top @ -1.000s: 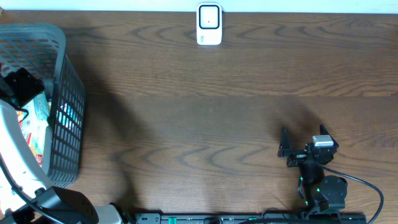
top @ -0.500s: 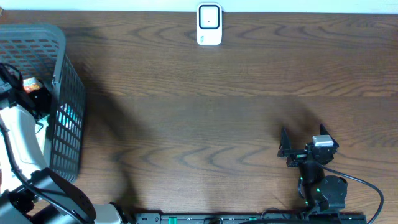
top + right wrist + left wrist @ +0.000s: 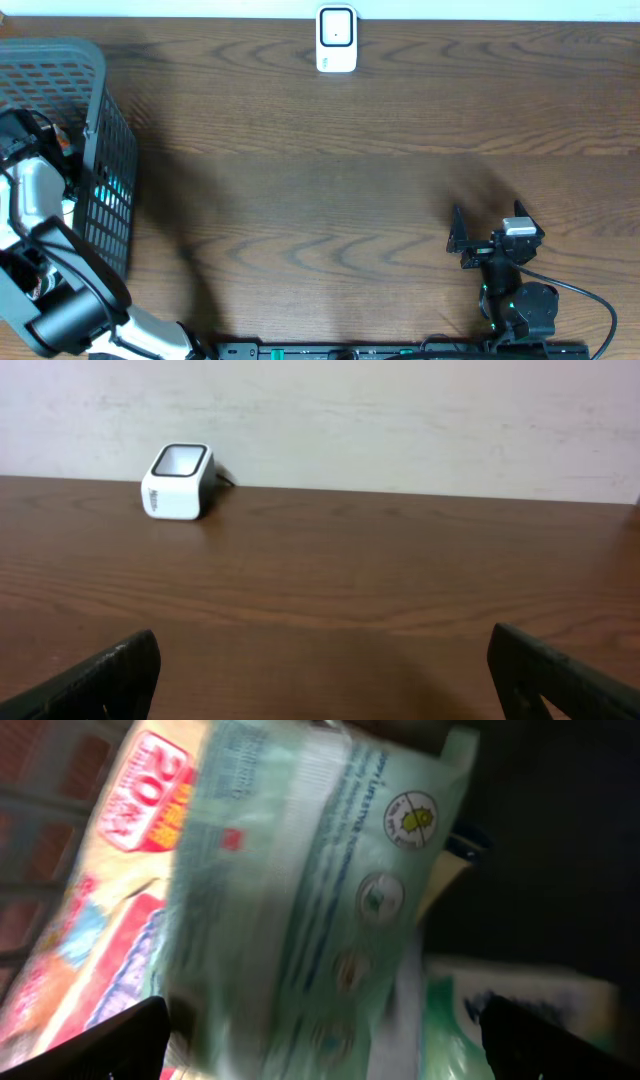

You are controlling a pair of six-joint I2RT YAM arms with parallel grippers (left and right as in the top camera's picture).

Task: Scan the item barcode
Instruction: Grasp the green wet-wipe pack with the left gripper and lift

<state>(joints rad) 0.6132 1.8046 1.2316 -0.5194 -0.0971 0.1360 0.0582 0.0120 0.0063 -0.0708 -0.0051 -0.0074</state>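
The green packet [image 3: 300, 870] lies in the basket [image 3: 100, 130] at the tabletop's [image 3: 350, 180] left edge, just ahead of the left claw [image 3: 325, 1030], whose jaws stand wide apart, while the right claw [image 3: 320, 665] sits spread apart at the near right.

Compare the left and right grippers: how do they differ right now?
The left gripper is inside the mesh basket; the right gripper is over the table. The left faces a pale green packet up close; the right faces the distant barcode scanner. Both are open, holding nothing.

Setting reads as a mock shop checkout: wood-grain counter [image 3: 350, 200], white barcode scanner [image 3: 337, 40], mesh shopping basket [image 3: 110, 170] of packaged goods [image 3: 300, 900], plain wall [image 3: 400, 410]
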